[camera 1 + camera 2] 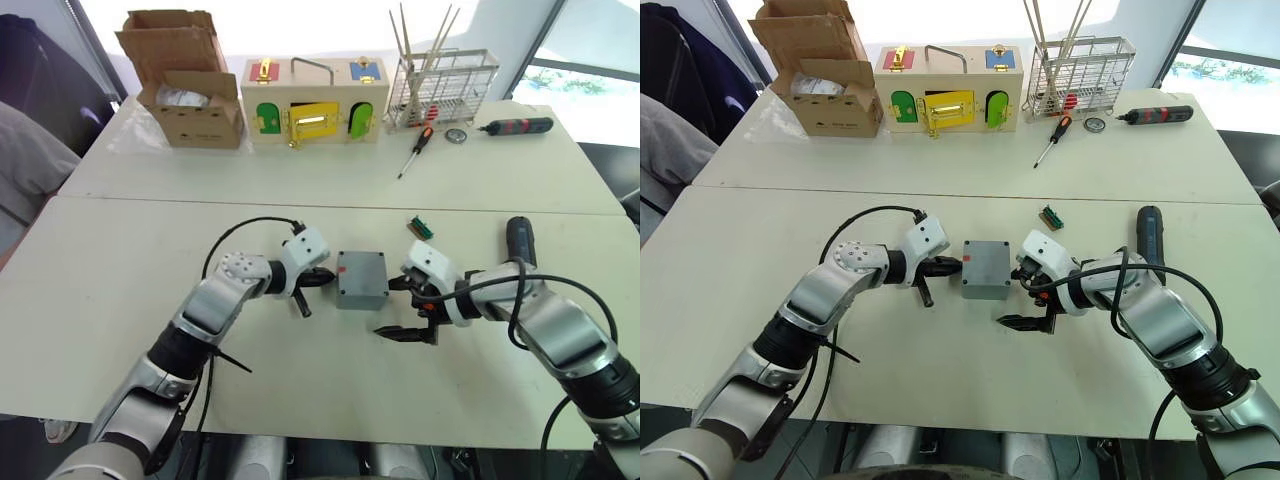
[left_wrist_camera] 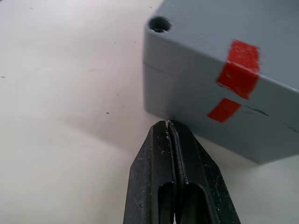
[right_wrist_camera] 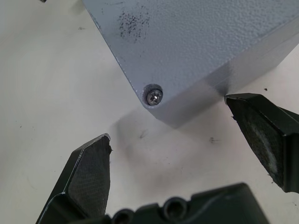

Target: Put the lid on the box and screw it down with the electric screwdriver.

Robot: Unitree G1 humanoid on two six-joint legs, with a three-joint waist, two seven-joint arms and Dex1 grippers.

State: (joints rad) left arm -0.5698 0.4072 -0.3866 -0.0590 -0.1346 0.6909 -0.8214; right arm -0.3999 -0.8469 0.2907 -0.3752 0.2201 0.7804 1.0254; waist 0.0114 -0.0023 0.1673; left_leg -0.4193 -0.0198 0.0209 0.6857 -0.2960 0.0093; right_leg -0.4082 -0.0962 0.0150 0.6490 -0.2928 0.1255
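Lid (image 3: 196, 42) on box (image 1: 361, 279), cardboard box (image 1: 190, 90) open

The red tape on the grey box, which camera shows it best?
The left wrist view: the red tape sits close up on the side of the box, in two pieces split at the lid seam. In the right eye view it is only a tiny red mark. The right wrist view shows the box's top and a corner screw.

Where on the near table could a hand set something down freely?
The near table is bare left of the left tool, and along its front edge. Crowded: around the box, between both tools, the right tool beside it.
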